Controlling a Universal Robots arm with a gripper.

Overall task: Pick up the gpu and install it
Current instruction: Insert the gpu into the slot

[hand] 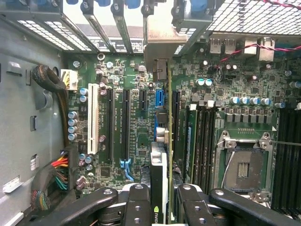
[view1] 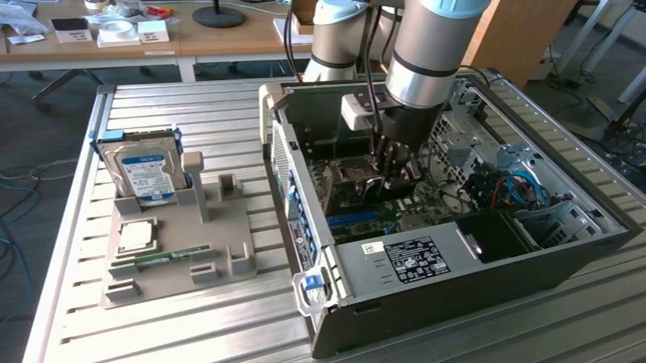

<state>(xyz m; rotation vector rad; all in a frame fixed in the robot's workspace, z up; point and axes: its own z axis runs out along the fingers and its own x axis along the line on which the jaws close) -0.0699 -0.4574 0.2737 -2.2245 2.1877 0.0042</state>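
The gpu (hand: 162, 155) is seen edge-on in the wrist view, a thin dark card standing upright over the green motherboard (hand: 136, 117). Its silver bracket (hand: 159, 40) is by the case's rear slot openings. My gripper (hand: 161, 207) is shut on the card's near end, one black finger (hand: 137, 205) on each side. The card runs along the long expansion slots (hand: 175, 117); whether it sits in one I cannot tell. In the exterior view my gripper (view1: 392, 165) reaches down inside the open computer case (view1: 424, 261).
A grey holder tray (view1: 177, 242) at the exterior view's left carries the blue-labelled hard drive (view1: 147, 175), a CPU (view1: 136, 235) and a green RAM stick (view1: 174, 255). Cable bundles (hand: 56, 174), RAM slots (hand: 202, 136) and the CPU socket (hand: 244, 165) surround the card.
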